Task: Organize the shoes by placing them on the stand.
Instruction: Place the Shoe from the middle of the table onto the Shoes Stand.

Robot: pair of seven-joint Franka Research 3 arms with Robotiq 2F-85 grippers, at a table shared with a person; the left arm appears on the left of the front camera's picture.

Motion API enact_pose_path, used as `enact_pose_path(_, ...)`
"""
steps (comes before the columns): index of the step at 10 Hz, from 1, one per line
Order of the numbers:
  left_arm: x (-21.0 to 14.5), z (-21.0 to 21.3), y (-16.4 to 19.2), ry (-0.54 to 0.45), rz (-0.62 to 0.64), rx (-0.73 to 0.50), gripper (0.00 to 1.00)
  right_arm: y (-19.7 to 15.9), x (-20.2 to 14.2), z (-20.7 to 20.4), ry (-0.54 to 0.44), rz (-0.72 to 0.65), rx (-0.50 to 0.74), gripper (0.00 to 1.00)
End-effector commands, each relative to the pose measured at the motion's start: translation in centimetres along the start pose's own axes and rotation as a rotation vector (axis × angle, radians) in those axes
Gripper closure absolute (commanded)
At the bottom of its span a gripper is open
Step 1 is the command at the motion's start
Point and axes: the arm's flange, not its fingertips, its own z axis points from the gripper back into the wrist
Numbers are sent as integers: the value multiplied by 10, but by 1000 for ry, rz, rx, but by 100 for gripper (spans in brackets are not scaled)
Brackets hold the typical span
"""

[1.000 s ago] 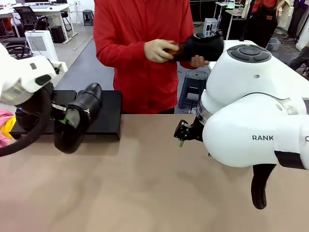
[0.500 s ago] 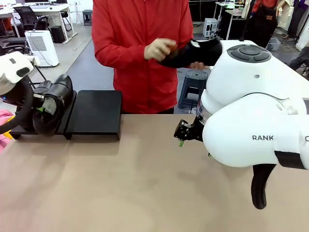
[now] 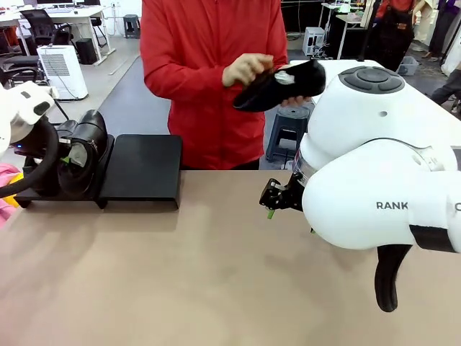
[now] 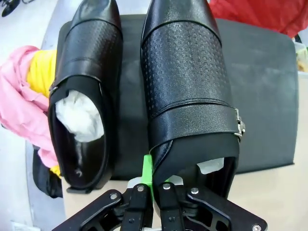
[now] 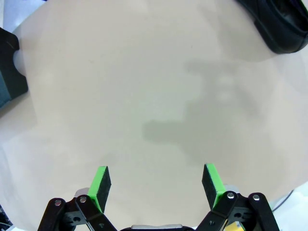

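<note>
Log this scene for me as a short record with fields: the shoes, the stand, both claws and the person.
left claw: shut on left side rim of held shoe
held shoe: over the stand, beside second shoe, toes the same way
second shoe: on the stand, white paper inside
stand: right platform free
right claw: open, above the table
person: holds third shoe up in hands

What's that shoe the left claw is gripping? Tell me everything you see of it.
The gripped shoe is low-cut and looks like black glossy leather. It has a dotted embossed band across the top and a strap ending in a small metal buckle. White paper is stuffed inside. The left claw is shut on its left side rim. The shoe lies over the black stand, beside a second shoe with a gap between them.
</note>
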Motion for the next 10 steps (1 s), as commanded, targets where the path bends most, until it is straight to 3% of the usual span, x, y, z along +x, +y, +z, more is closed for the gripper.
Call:
enact_pose_path(1,17,-6,4,-43,46,3,100,1,1,1,6,9,6,0)
enact_pose_path(8,20,-31,4,0,38,58,100,1,1,1,6,9,6,0)
enact_pose_path(9,19,-33,4,1,39,69,96,1,1,1,6,9,6,0)
enact_pose_path(10,19,-34,5,4,41,69,77,1,1,1,6,9,6,0)
